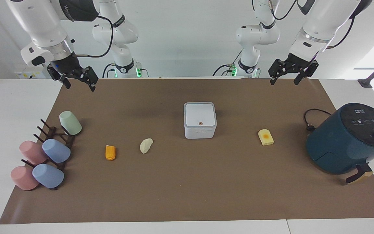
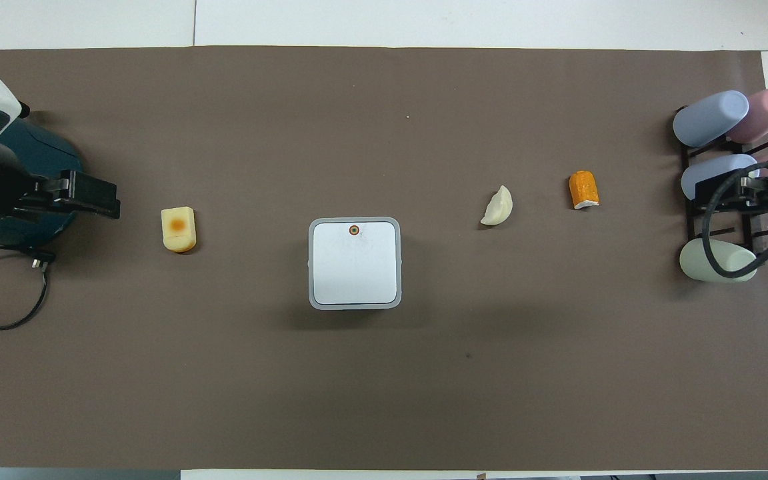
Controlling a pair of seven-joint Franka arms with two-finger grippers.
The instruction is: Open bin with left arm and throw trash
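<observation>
Bin point(image 1: 200, 120) at mid-mat, lid down. Toward the right arm's end from it: two lumps point(image 1: 146, 145) point(image 1: 110, 152), then cup rack point(image 1: 55, 143). Toward the left arm's end: third lump point(image 1: 266, 136), then air fryer point(image 1: 346, 139).

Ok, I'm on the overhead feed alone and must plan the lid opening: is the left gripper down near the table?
Observer: No, the left gripper hangs high in the air at the fryer's end of the table, touching nothing.
Operator: Are its fingers open?
Observer: Yes, spread wide and empty; the right gripper is the same.
Operator: Is the bin fully shut?
Observer: Yes, from the side its top sits flat on the walls with no gap.
</observation>
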